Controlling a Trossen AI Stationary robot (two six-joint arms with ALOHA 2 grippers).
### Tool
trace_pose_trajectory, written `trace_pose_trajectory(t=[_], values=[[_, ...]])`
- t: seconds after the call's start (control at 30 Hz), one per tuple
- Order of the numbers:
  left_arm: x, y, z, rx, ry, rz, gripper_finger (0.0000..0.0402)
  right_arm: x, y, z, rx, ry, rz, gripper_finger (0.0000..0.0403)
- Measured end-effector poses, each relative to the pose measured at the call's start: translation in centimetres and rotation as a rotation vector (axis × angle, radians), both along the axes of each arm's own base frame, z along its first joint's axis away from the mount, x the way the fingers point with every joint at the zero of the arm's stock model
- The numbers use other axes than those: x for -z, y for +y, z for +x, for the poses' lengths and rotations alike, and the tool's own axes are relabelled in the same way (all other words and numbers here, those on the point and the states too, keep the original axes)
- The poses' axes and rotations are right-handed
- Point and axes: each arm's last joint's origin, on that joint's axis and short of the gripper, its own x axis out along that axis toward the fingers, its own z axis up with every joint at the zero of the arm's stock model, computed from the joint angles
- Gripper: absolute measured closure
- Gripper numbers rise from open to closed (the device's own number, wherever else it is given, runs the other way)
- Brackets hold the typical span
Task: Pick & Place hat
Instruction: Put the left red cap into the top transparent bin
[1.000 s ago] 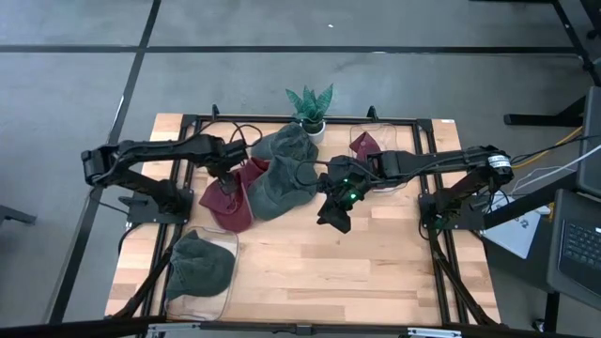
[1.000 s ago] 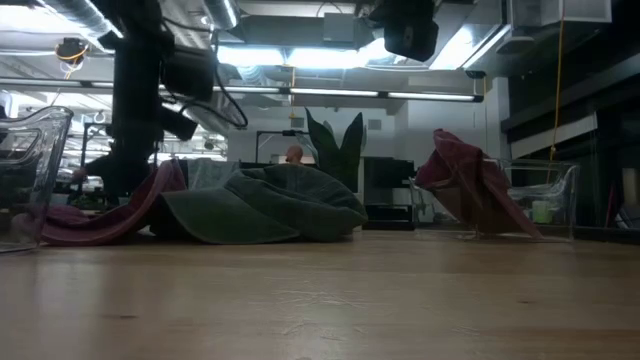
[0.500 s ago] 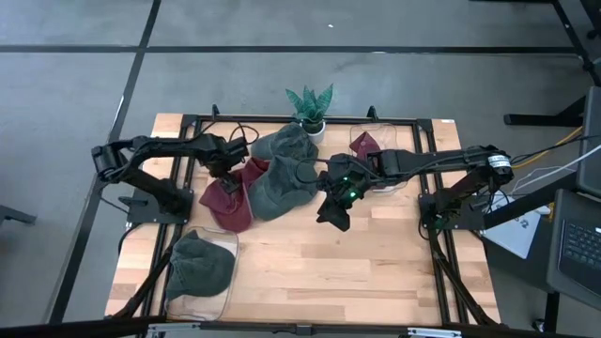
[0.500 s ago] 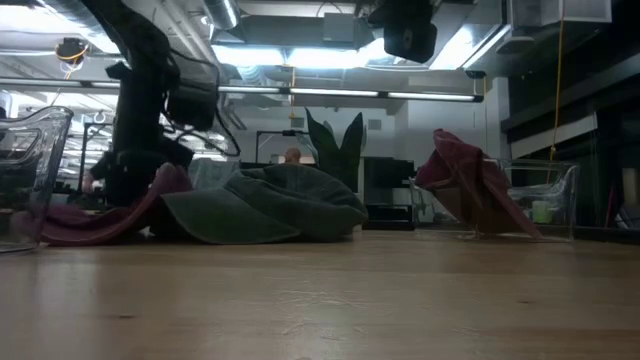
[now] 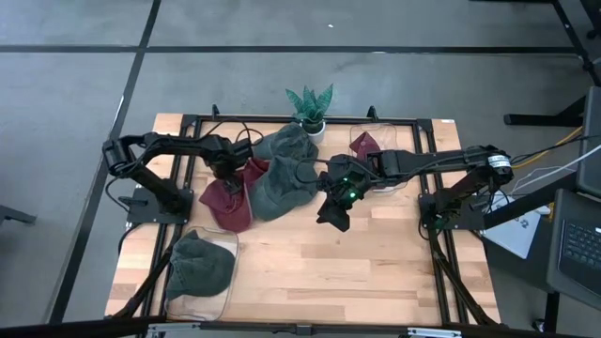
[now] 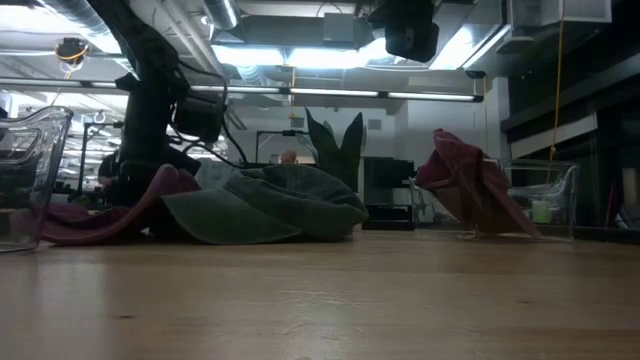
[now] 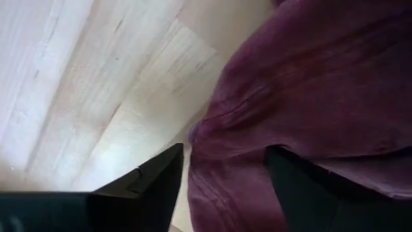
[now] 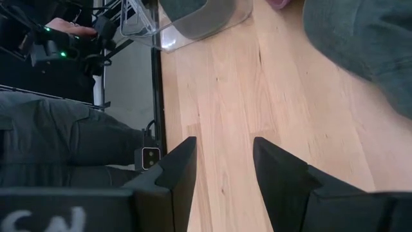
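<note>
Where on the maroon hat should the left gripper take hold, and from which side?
Best at the maroon hat's loose outer edge, the fold seen in the left wrist view, coming down from above on its left side. That edge lies free on the wooden table, while the hat's right side is tucked under the green hat. The left gripper is open astride that fold.

A potted plant [image 5: 310,105] is seen at the table's [image 5: 310,272] far edge, upper centre. A laptop [image 5: 584,246] is seen at the right edge.
</note>
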Motion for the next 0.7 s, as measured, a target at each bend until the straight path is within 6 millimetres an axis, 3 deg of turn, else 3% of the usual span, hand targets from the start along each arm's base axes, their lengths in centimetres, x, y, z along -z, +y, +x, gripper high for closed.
trace_pose_trajectory(t=[0.43, 0.7], values=[[0.09, 0.06, 0.10, 0.000, -0.013, 0.000, 0.0385, 0.02, -0.07, 0.02, 0.016, -0.002, -0.021, 0.0250], [-0.59, -0.26, -0.05, 0.005, -0.040, 0.015, 0.0394, 0.03, -0.13, 0.04, 0.021, -0.010, -0.051, 0.0250]])
